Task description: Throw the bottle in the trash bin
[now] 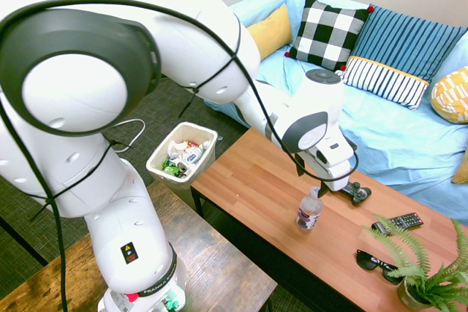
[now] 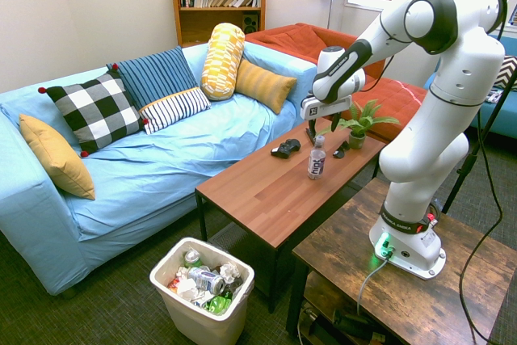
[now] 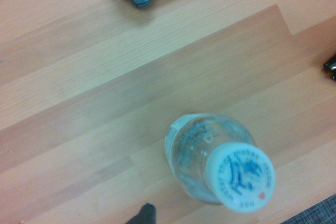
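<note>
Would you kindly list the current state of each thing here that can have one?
Small clear plastic bottle: upright on the wooden coffee table, white cap on, not held.
Claw: open, just above the bottle, pointing down.
White rectangular plastic trash bin: on the floor, uncovered, holding cans and wrappers.
Black game controller: lying flat on the table.
Black sunglasses: lying on the table.

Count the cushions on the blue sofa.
5, left to right in the second exterior view: mustard, black-and-white checked, blue striped, yellow patterned bolster, orange striped. None looks hidden.
</note>
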Robot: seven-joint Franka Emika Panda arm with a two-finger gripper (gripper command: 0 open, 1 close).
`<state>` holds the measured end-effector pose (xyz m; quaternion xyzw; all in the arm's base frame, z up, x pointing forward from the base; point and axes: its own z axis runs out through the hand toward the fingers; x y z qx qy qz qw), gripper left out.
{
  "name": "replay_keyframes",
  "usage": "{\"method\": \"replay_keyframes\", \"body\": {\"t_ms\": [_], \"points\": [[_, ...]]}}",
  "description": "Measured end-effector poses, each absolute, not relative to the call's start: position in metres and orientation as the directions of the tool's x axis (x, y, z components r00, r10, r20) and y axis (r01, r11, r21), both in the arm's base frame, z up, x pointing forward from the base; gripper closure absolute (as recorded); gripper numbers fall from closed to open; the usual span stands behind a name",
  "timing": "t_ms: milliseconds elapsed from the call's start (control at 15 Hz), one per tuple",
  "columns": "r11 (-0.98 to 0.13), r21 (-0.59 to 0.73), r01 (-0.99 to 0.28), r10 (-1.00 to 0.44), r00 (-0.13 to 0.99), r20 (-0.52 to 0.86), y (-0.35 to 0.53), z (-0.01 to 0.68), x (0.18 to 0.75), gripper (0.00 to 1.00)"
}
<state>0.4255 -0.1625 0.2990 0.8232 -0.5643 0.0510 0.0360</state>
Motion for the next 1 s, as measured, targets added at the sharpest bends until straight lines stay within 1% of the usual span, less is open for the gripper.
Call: {"method": "replay_keyframes", "body": {"t_ms": [333,400,1000], "points": [[-0.346,0.062,-0.936,-0.931,0.351,0.096,-0.172,0.256,0.445,0.00],[-0.346,0.071,-0.936,-0.932,0.352,0.092,-0.173,0.251,0.446,1.00],[-0.332,0.089,-0.939,-0.938,0.338,0.070,-0.176,0.234,0.448,1.00]]}}
